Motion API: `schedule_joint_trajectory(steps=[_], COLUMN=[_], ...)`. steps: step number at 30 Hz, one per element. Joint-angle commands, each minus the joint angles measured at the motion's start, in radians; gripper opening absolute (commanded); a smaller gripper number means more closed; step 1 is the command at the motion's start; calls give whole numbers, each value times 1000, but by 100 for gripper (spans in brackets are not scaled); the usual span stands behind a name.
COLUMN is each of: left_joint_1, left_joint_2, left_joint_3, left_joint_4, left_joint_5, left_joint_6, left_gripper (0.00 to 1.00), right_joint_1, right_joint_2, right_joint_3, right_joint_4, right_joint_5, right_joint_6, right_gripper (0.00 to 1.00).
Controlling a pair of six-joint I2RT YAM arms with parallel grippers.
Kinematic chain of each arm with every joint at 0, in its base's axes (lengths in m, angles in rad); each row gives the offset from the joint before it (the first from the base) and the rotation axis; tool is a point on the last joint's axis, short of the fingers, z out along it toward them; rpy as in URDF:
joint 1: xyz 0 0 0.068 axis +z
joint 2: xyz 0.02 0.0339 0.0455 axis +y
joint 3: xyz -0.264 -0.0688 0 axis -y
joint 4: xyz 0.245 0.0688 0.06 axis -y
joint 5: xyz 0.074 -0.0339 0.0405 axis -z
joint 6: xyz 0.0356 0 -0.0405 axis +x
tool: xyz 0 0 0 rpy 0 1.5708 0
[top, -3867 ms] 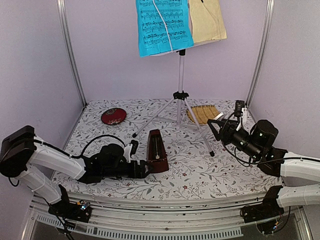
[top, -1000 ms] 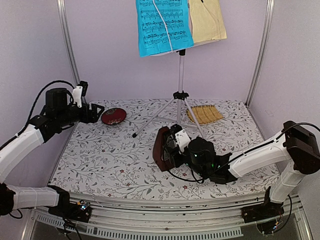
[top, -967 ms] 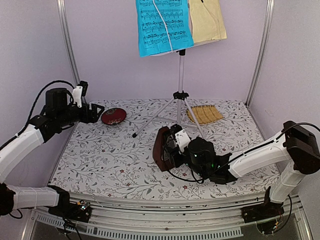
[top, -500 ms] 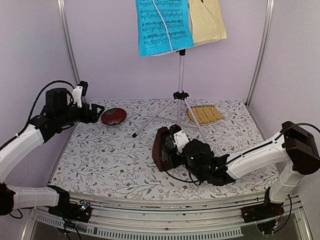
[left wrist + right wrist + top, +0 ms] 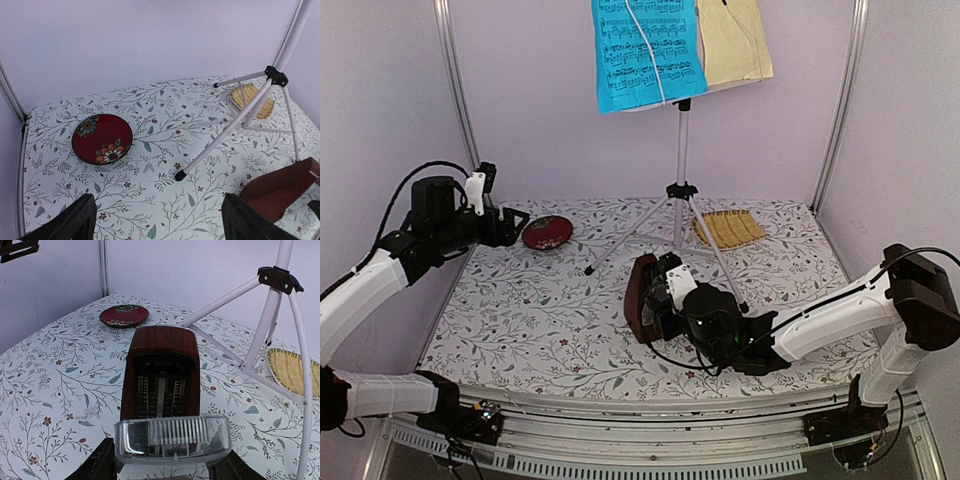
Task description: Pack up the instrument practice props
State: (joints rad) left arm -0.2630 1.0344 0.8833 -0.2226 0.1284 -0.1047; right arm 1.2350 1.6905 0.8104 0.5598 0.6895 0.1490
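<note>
Item: pyramid metronome (image 5: 639, 296), dark red-brown, standing upright at centre of floral-print table (image 5: 520, 310), just in front of tripod music stand (image 5: 681, 190). R gripper (image 5: 660, 297) is clamped on its clear plastic front cover, in front of its face. L gripper (image 5: 512, 226) is held w/ jaws wide apart, nothing in them, near red floral plate (image 5: 547, 232) at rear left. On stand desk: blue sheet (image 5: 648, 50) & pale-yellow sheet (image 5: 732, 40), not yet removed. Step judged: fitting front cover onto metronome, early in packing. Next – cover to be seated on metronome, then let go; destination not identified, poss. woven straw tray (image 5: 728, 228)
</note>
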Motion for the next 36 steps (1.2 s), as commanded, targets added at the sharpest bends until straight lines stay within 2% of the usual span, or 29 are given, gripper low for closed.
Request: schedule_joint_trajectory(steps=[1, 36], left_joint_1=[9, 10], left_joint_2=[4, 12], left_joint_3=[-13, -17], left_joint_4=[13, 17], left_joint_5=[18, 25], left_joint_6=[-3, -7], left_gripper=[89, 88], right_joint_1=[16, 20], right_joint_2=[-30, 75], right_joint_3=[19, 85], right_joint_4=[-23, -22], right_joint_5=[35, 94], right_joint_6=[28, 41], right_gripper=[50, 50])
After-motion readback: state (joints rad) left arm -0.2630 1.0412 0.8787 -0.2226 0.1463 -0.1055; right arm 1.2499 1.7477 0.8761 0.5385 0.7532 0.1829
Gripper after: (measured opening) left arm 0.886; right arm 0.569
